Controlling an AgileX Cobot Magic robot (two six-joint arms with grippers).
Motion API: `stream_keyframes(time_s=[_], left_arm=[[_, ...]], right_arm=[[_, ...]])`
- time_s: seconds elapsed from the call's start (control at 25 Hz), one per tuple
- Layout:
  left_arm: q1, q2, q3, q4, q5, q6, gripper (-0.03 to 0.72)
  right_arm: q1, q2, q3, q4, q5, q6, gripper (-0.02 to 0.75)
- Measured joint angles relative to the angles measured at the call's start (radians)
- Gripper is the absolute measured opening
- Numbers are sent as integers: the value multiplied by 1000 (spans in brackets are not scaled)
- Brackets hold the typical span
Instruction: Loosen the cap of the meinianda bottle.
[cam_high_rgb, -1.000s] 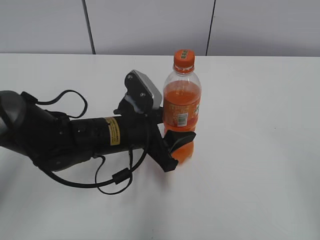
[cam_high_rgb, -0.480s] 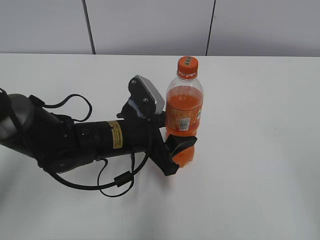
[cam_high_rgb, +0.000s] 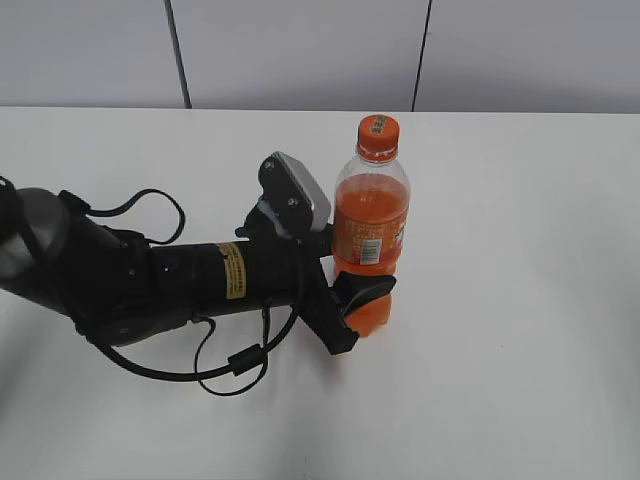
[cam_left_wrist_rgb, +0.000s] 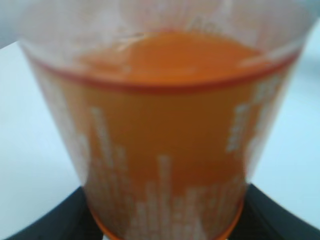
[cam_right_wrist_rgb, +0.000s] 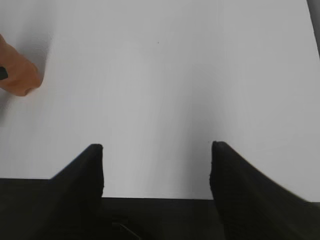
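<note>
Orange soda bottle (cam_high_rgb: 368, 235), about three-quarters full, cap (cam_high_rgb: 378, 133) on

Left gripper (cam_high_rgb: 352, 300) fingers clamp its ribbed lower body; right gripper (cam_right_wrist_rgb: 156, 165) fingers spread wide over bare table (cam_right_wrist_rgb: 165, 75), bottle base off left.

Left wrist view: meinianda bottle (cam_left_wrist_rgb: 165, 135) blurred, cut off at 12 and 6 o'clock, label print unreadable; exterior view: far jaw hidden behind bottle, cap (cam_high_rgb: 378, 134) mark too small to read; right wrist view: bottle base cropped at 9 o'clock.
</note>
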Motion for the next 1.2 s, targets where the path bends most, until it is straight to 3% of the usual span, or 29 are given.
stream_keyframes(time_s=[0.28, 0.68, 0.8, 1.08, 1.2], left_arm=[[0, 0, 0, 4, 0, 0, 405], [0, 0, 0, 11, 0, -1, 405], [0, 0, 0, 12, 0, -2, 405], [0, 0, 0, 12, 7, -2, 405], [0, -1, 0, 12, 11, -3, 405]], right_arm=[[19, 211, -202, -13, 14, 20, 501], [240, 529, -436, -194, 67, 106, 501], [278, 617, -492, -170, 67, 125, 501], [296, 791, -624, 37, 69, 140, 501], [324, 849, -693, 46, 69, 140, 489]])
